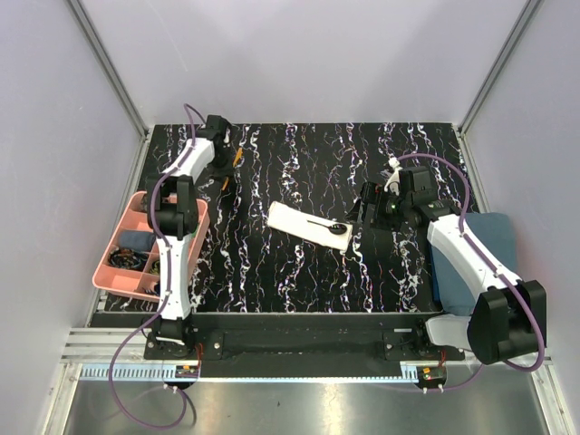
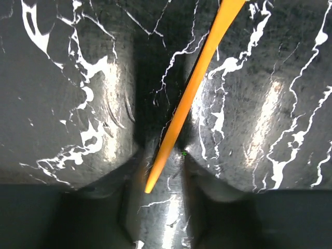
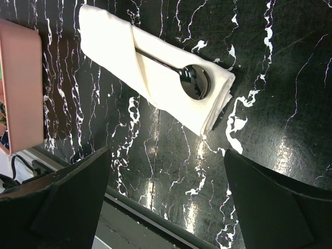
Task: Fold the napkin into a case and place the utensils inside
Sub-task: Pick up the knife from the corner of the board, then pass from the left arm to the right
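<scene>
The napkin lies folded as a narrow cream case (image 1: 304,223) (image 3: 155,62) at mid-table. The black spoon (image 1: 333,227) (image 3: 196,82) is tucked into its fold, bowl sticking out on the right end. The orange-handled stick (image 1: 237,156) (image 2: 194,88) lies at the far left of the table. My left gripper (image 1: 228,172) (image 2: 162,155) straddles the stick's orange end, jaws narrowed but with a gap beside the stick. My right gripper (image 1: 367,205) (image 3: 167,153) stands wide open just right of the case, holding nothing.
A pink compartment tray (image 1: 107,246) (image 3: 21,83) with small items sits at the left edge beside the left arm. A dark blue-grey towel (image 1: 485,249) lies at the right edge by the right arm. The table's front rail (image 3: 155,220) runs below the right gripper.
</scene>
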`<state>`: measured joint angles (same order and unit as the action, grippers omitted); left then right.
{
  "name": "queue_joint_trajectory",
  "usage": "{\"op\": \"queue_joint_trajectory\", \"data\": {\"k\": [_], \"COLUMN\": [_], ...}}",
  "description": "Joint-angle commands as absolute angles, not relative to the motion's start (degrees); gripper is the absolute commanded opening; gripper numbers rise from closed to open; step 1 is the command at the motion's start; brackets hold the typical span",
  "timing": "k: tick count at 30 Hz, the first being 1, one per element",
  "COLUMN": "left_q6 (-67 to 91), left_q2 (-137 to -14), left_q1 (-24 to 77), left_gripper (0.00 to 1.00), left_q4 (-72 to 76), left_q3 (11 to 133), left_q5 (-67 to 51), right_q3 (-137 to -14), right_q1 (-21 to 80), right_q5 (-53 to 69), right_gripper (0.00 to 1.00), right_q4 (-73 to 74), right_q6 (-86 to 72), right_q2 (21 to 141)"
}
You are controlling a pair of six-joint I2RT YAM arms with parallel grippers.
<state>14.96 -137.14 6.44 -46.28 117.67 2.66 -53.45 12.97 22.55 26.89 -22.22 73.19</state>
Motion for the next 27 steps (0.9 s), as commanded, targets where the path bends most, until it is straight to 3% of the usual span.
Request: {"op": "queue_joint_trajectory", "data": {"k": [1,2,3,5,14,18,22,27], "left_q6": [14.77,14.59,13.81,13.27,9.51,7.65,8.96,7.74], "left_q2": [-139.22,-139.48,-140.53,-140.54,-110.42,-97.14,-87.11,-81.92], "left_q1": [6.33,6.42,6.68,7.2,12.91,20.01,28.46,40.85], "left_gripper": [0.22,0.22,0.09,0.0,0.0,0.0,0.0,0.0], "left_q4": [-48.6,-49.21,-50.0,-51.85,-45.79,-44.04,-39.65,-36.74], "left_q3": [120.5,121.19,121.9,122.35,98.31,85.19,72.54,66.98], "left_q5": [0.36,0.35,-0.87,-0.53,-4.2,-11.49,-11.17,-5.19], "right_q3": [-53.44,-53.7,-53.7,-54.22,-65.99,-69.78,-72.59,-70.76], "right_q1": [12.66,12.66,12.74,12.74,12.66,12.66,12.74,12.66], "right_q5": [22.77,22.59,22.15,22.15,34.8,43.47,49.47,52.9], "right_gripper": [1.0,1.0,1.0,1.0,1.0,1.0,1.0,0.88], "right_q4": [25.84,25.84,25.84,25.67,30.51,27.43,25.4,24.08], "right_q6": [-20.92,-21.0,-21.01,-20.66,-18.45,-21.88,-24.69,-24.52], "right_q2": [72.68,72.51,72.42,72.42,86.13,89.72,91.67,90.88]}}
